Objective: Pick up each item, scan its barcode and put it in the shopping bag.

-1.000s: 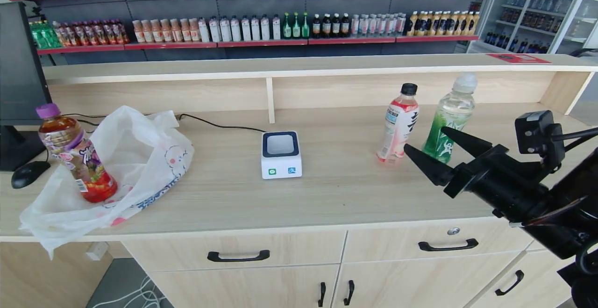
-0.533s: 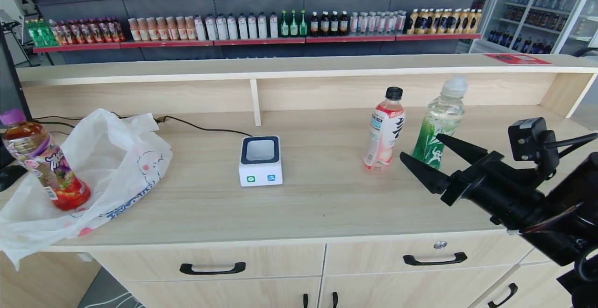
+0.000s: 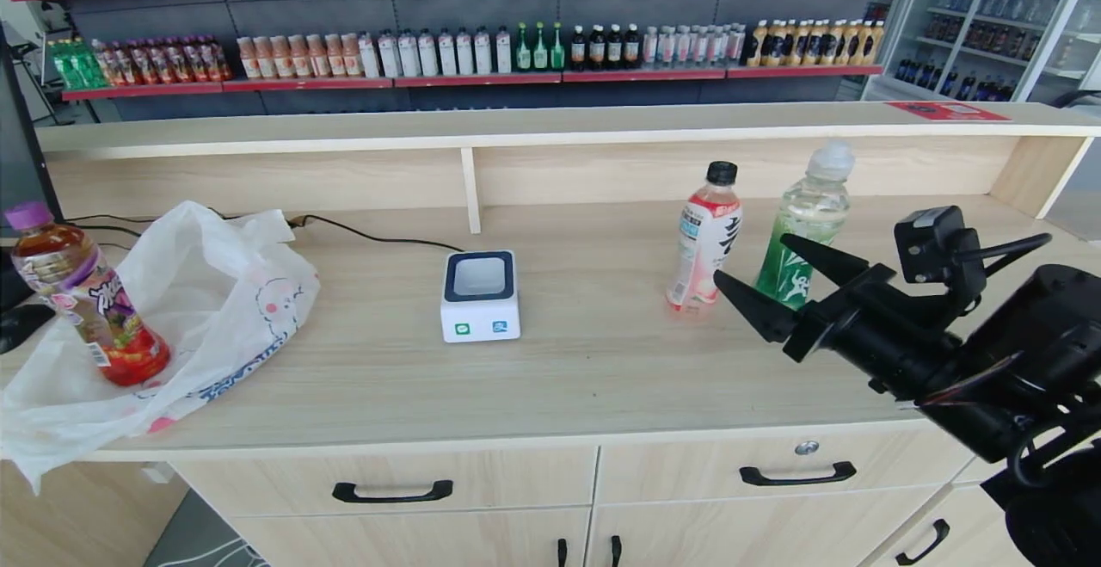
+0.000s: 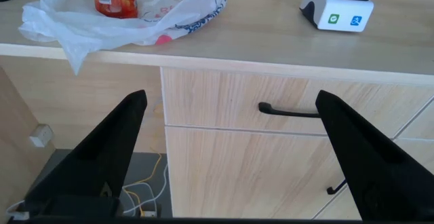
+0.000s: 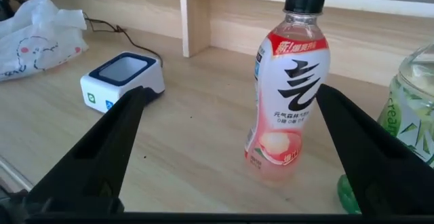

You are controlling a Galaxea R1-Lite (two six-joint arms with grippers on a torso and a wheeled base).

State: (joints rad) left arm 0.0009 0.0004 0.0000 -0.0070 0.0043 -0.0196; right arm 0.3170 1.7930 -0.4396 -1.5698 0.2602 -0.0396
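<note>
Hovering wide open, the black right gripper [image 3: 748,257] is just beside the pink plastic bottle with black cap [image 3: 705,240], which stands upright on the wooden counter [image 3: 602,360], right of the white box scanner [image 3: 480,296].

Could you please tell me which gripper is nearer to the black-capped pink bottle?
Right. The right gripper is open just beside the pink bottle; the left gripper is low before the drawers, far off.

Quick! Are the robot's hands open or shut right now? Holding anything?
Left gripper: open, holding nothing.
Right gripper: open, holding nothing; the pink bottle stands just ahead of it.
</note>
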